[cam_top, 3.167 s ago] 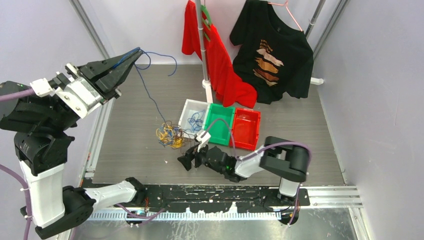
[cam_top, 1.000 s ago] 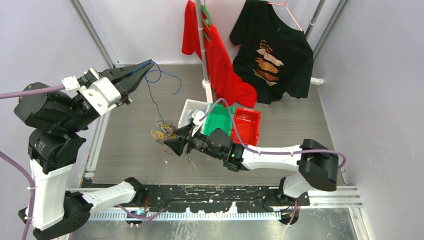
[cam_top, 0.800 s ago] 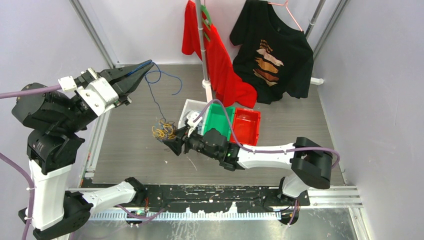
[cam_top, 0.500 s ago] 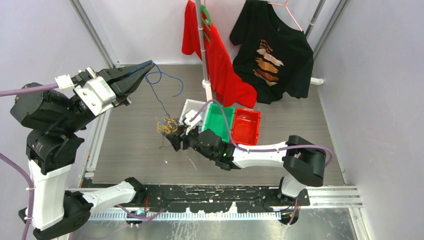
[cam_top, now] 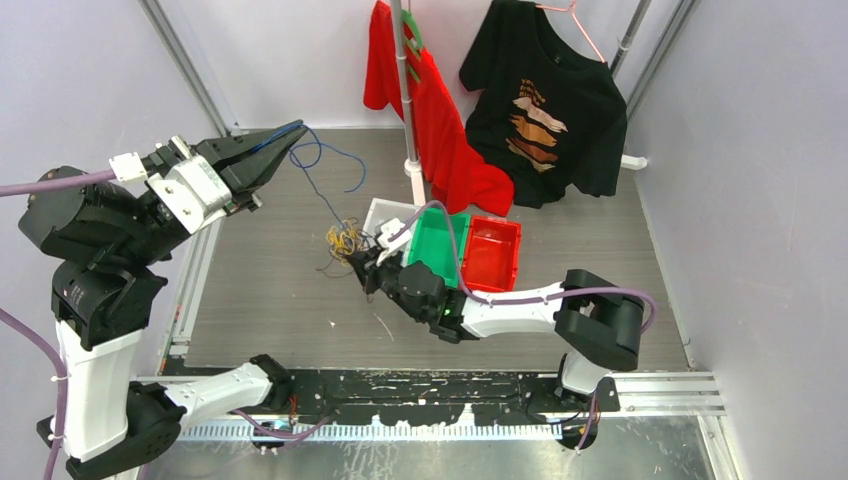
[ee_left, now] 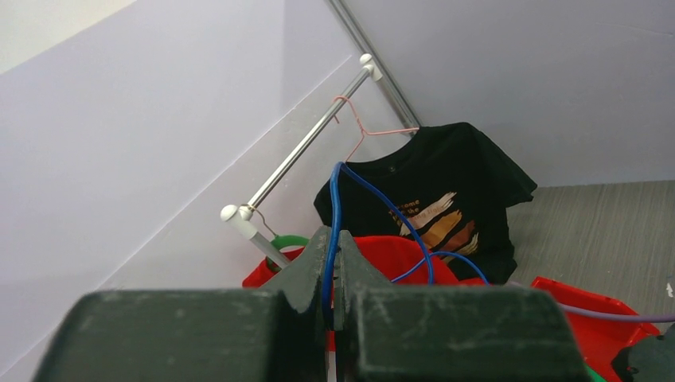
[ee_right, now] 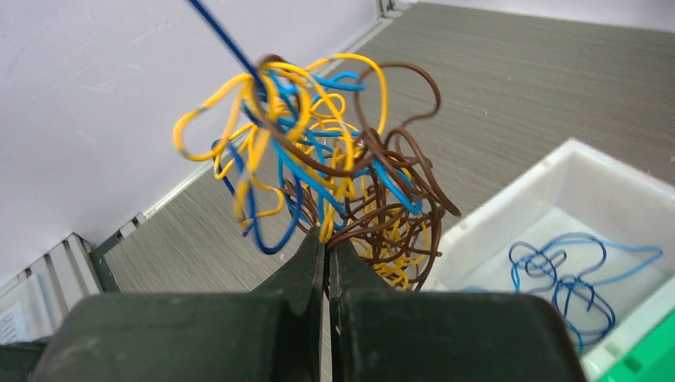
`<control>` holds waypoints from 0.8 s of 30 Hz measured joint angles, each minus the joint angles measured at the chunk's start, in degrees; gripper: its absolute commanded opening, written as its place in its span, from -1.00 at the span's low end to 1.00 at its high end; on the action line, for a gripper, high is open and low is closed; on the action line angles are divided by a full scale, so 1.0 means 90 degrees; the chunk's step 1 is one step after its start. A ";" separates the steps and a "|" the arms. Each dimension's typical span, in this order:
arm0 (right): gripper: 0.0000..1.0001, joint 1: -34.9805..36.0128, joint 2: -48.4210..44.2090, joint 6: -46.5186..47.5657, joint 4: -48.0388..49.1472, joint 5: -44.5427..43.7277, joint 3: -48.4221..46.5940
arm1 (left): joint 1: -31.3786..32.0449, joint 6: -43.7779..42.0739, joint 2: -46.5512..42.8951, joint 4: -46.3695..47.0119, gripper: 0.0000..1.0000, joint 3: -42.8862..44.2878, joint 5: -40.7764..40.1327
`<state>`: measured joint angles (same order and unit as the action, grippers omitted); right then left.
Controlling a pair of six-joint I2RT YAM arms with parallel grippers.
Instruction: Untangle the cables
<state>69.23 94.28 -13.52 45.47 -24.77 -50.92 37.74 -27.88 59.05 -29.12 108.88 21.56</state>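
The cables form a tangle [cam_top: 345, 240] of yellow, blue and brown strands just left of the white bin. In the right wrist view the tangle [ee_right: 334, 159] sits right at the tips of my right gripper [ee_right: 327, 239], which is shut on yellow and brown strands at its lower edge. One long blue cable [cam_top: 318, 205] rises from the knot to my left gripper [cam_top: 295, 128], raised high at the left. In the left wrist view, the left gripper [ee_left: 333, 239] is shut on the blue cable [ee_left: 342, 191].
A white bin [cam_top: 378, 212] holds loose blue cables [ee_right: 573, 270]; green [cam_top: 435, 250] and red [cam_top: 495, 255] bins stand to its right. A rack pole [cam_top: 405, 90] with a red shirt [cam_top: 440, 130] and a black shirt [cam_top: 545, 110] is behind them.
My right gripper was open beside the tangle and has shut on it, shifting with it up toward the white bin. The left gripper has kept hold of the blue cable.
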 measured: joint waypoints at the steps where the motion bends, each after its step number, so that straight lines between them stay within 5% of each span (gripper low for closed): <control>1: -0.98 0.0000 -0.0034 -0.0049 0.0039 0.0000 0.0114 | 0.0000 -0.0041 -0.0002 0.0000 -1.00 -0.0002 -0.0012; 12: -0.98 0.0134 -0.1474 -0.1025 -0.0763 0.0185 0.1863 | 0.0000 -0.1610 0.0109 0.0532 -1.00 -0.0005 -0.0991; 24: -0.98 0.0561 -0.1736 -0.2193 -0.2897 0.0182 0.2021 | 0.0000 -0.3662 0.1358 0.1719 -1.00 0.1294 -0.1780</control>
<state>74.28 78.65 -33.26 19.40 -23.14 -32.73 37.74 -60.84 71.26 -13.65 120.53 5.54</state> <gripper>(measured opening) 0.049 0.009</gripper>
